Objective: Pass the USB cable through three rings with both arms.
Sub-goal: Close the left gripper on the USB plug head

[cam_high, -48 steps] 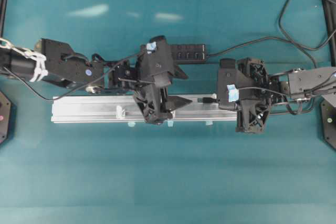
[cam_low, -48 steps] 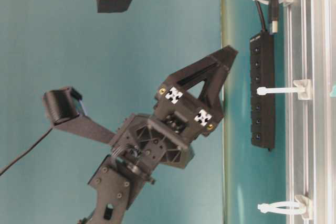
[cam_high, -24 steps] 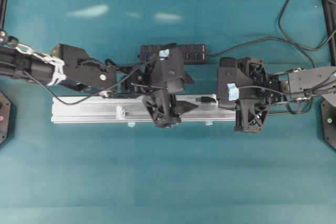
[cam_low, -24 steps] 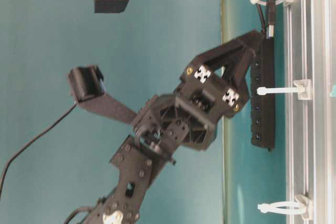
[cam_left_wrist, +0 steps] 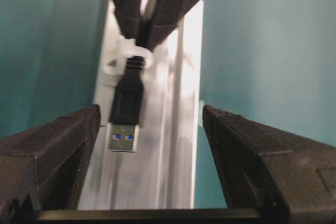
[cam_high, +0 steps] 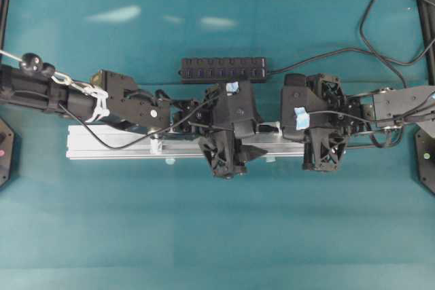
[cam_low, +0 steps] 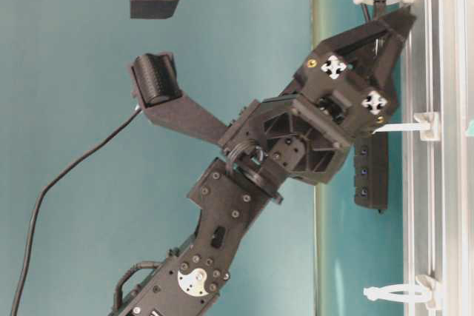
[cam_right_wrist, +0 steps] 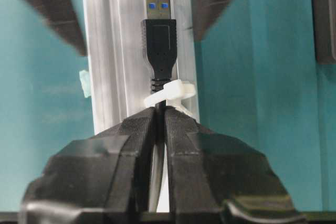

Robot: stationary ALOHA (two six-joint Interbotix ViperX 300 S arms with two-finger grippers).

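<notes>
Overhead: left gripper over silver rail; black hub bar at twelve o'clock.
Left wrist: jaws wide apart; USB cable plug between, through white ring.
Right wrist: right gripper clamped on cable.

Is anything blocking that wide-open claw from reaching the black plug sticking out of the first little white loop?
Nothing visible does. The black USB plug pokes free past the white plastic loop, bare silver rail beneath, between the open left tool's fingers.
</notes>
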